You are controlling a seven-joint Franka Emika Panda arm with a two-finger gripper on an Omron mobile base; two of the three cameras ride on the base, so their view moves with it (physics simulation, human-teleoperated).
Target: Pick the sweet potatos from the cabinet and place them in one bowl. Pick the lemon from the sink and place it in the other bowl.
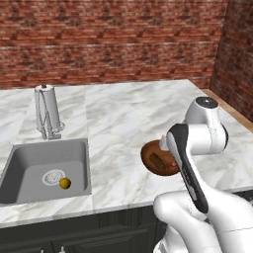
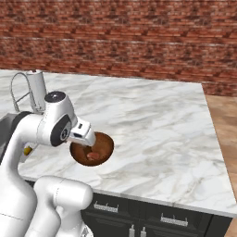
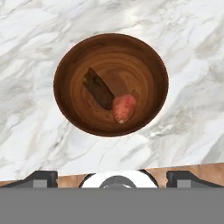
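In the hand view, two sweet potatoes lie in the wooden bowl [image 3: 111,85]: a reddish-orange sweet potato [image 3: 124,108] right of centre and a darker brown sweet potato [image 3: 99,88] touching it, slanting up toward the left. The dark one stands out clearly against the wood and its long, blocky shape is easy to make out. The bowl stands on the marble bench [image 3: 188,109], near its front edge.

The gripper [image 3: 112,177] hangs above the bowl with its jaws wide apart and nothing between them; just the two dark tips poke in at the bottom corners. In the left base view the arm covers the right part of the bowl [image 1: 154,159], and in the right base view the hand hides the bowl's [image 2: 99,152] left rim.

Further left, the lemon [image 1: 64,183] sits in the sink [image 1: 29,168] just beside the round white drain [image 1: 53,176]. A chrome faucet [image 1: 47,112] stands behind the basin; in the right base view the sink is mostly hidden behind the arm
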